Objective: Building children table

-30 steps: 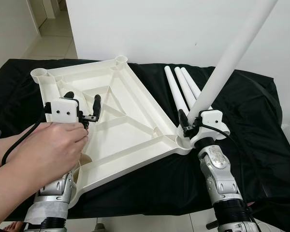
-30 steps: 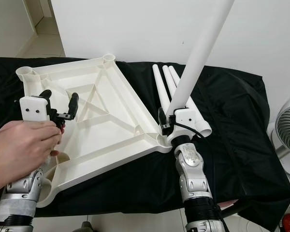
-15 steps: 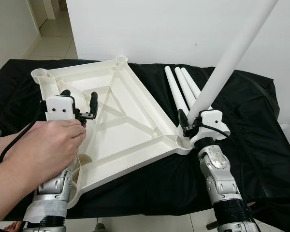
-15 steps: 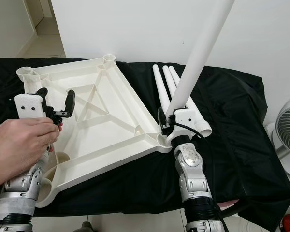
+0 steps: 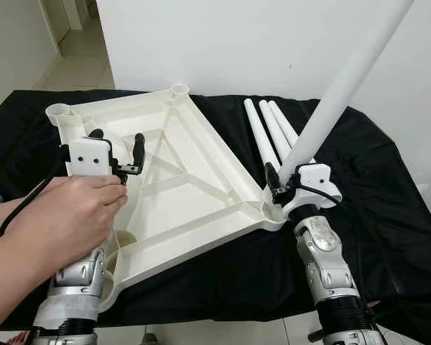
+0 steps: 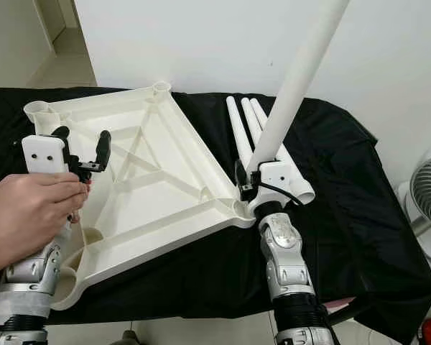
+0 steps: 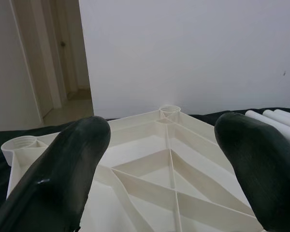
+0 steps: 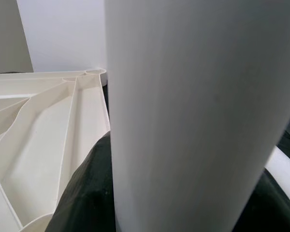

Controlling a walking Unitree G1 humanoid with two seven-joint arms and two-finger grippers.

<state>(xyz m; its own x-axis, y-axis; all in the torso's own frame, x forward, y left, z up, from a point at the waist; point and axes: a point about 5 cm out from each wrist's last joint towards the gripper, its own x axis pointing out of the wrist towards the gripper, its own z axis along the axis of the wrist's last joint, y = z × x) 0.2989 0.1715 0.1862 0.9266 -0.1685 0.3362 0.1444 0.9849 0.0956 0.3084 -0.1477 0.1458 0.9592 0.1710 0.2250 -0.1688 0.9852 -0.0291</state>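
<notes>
Tabletop (image 5: 194,180): white plastic, upside down with its ribbed underside up, lying on the black cloth (image 5: 388,187) at left and centre of the scene; round leg sockets show at its corners.
Person's hand (image 5: 65,219): reaches in from the near left and wraps around the left arm just behind its white wrist block, over the near-left part of the tabletop.
Left hand (image 5: 117,144): raised over the left half of the tabletop, its two black fingers (image 7: 63,174) spread wide with nothing between them; the left wrist view looks between them across the ribs to the far corner socket (image 7: 170,110).
Near-right corner socket (image 5: 273,213): at the tabletop's right tip, where the held leg meets it; whether the leg's end is seated inside cannot be told.
Right hand (image 5: 279,183): just beside that corner, fingers closed around the low end of the held leg.
Held leg (image 5: 345,86): long white tube, tilted, rising from the right hand up and to the right past the top of the frame; in the right wrist view it stands close before the camera.
Spare legs (image 5: 273,133): three white tubes lying side by side on the cloth, just right of the tabletop's far-right edge and behind the held leg.
Fan (image 6: 427,201): white, at the far right edge beyond the cloth.
</notes>
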